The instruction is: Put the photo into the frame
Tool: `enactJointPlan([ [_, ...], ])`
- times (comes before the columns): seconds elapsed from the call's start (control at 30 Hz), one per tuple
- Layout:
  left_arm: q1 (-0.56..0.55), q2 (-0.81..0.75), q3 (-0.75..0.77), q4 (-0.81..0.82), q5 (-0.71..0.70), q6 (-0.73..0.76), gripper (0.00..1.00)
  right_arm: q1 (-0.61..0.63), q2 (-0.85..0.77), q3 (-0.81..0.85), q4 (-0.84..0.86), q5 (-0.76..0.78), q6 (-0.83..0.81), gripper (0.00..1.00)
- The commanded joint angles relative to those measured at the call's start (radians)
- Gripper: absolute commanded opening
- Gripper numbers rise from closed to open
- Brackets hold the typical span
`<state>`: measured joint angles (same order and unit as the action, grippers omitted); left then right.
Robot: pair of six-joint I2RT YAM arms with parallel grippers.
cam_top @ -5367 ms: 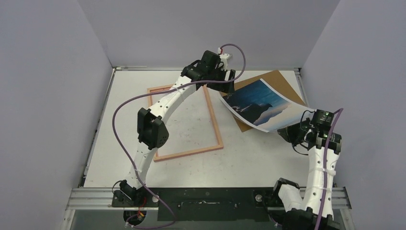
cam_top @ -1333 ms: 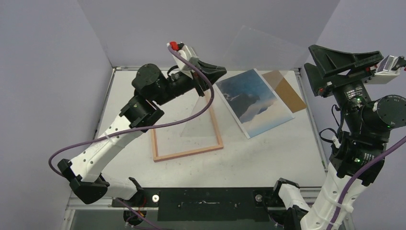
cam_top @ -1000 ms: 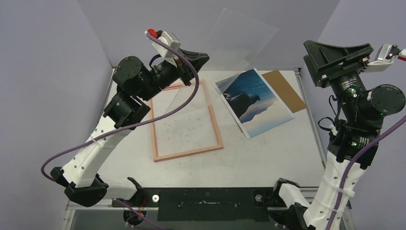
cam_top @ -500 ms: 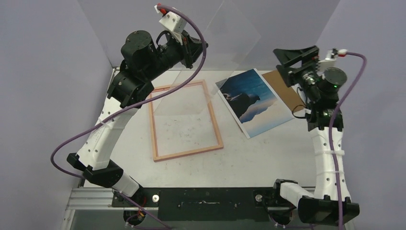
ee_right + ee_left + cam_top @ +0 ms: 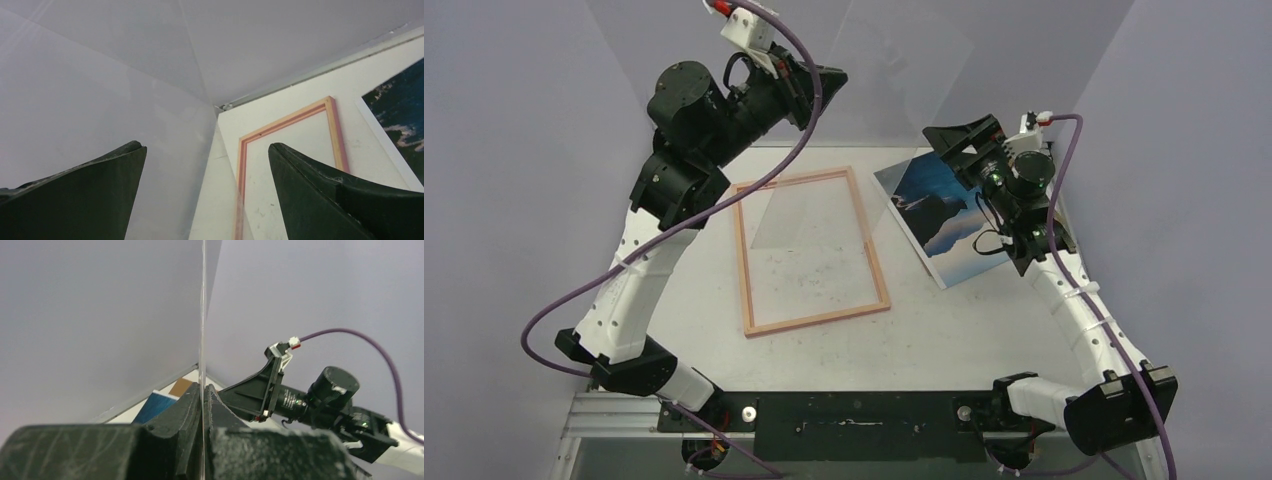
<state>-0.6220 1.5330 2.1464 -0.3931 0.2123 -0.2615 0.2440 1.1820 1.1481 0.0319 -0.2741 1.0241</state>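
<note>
Pink frame (image 5: 817, 318) flat, long axis near-to-far (photo (image 5: 934, 220) alongside, at a slant)

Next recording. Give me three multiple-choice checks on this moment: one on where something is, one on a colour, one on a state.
1. Where is the photo?
A) flat on the table, right of the frame
B) inside the frame
C) held up in the air

2. What colour is the frame's upward face?
A) blue
B) black
C) pink

3. What is the left tool doing?
A) open and empty
B) shut on a clear sheet
C) shut on the photo

Answers:
1 A: the photo lies beside the frame's right rail, and the frame's opening shows only bare table.
2 C: its rails show pink against the white table.
3 B: it pinches the sheet's edge, with the sheet raised above the table.
</note>
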Motion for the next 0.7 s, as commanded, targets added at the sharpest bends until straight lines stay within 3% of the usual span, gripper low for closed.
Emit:
enactJointPlan([
  [0.0,0.005,-0.104,-0.022,0.194,-0.019,-0.081,0.00,0.005,-0.051,-0.033,0.299,0.021,-0.003,0.99],
  [0.13,0.008,-0.127,-0.026,0.241,-0.046,-0.139,0.00,0.002,-0.068,-0.056,0.438,-0.014,0.018,1.00],
  [0.53,0.016,-0.049,0.129,0.312,0.058,-0.338,0.00,0.003,0.045,0.034,0.923,-0.258,0.212,1.00],
  [0.67,0.021,-0.042,0.143,0.325,0.061,-0.328,0.00,0.000,0.014,0.036,0.964,-0.274,0.229,0.89],
])
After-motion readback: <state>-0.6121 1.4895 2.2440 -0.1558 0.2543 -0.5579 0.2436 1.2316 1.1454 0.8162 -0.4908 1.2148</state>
